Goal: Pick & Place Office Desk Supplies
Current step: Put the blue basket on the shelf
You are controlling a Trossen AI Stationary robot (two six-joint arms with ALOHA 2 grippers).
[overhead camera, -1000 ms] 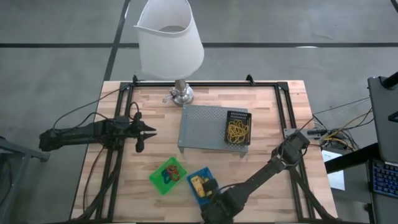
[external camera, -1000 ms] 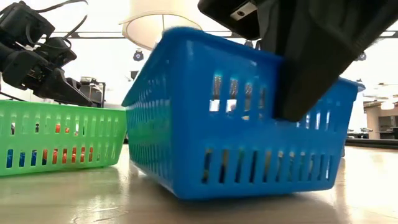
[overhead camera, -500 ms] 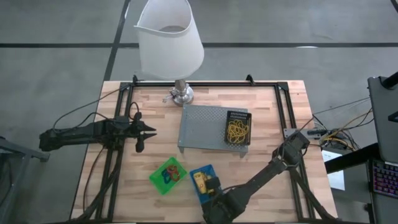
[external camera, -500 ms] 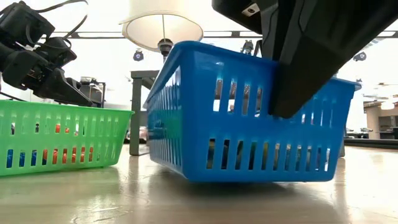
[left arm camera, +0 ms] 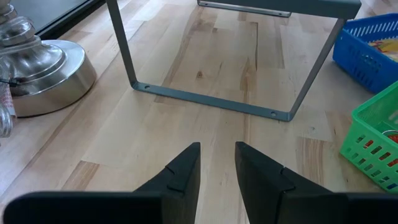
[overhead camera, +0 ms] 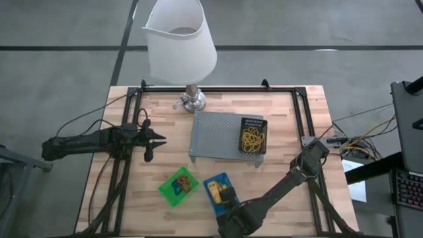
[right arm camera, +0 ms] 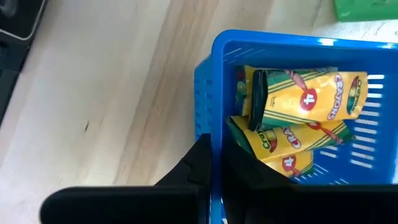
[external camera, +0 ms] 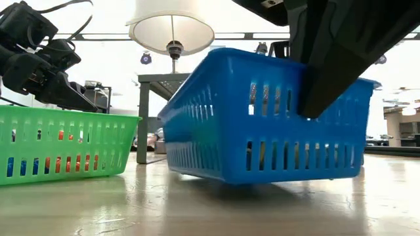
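Now the right pincer (right arm camera: pixel 211 163) is clenched on the thin side wall of the blue bin (overhead camera: pixel 219 192) near the tabletop's front edge, a light, flexible basket of crayon packs (right arm camera: pixel 298 106) that looks liable to tilt when held by one rim.

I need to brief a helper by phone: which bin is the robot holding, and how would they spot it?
Find the white-shaded lamp; the bin sits at the opposite table edge. It is the blue slotted plastic bin holding yellow crayon boxes, beside the green one.
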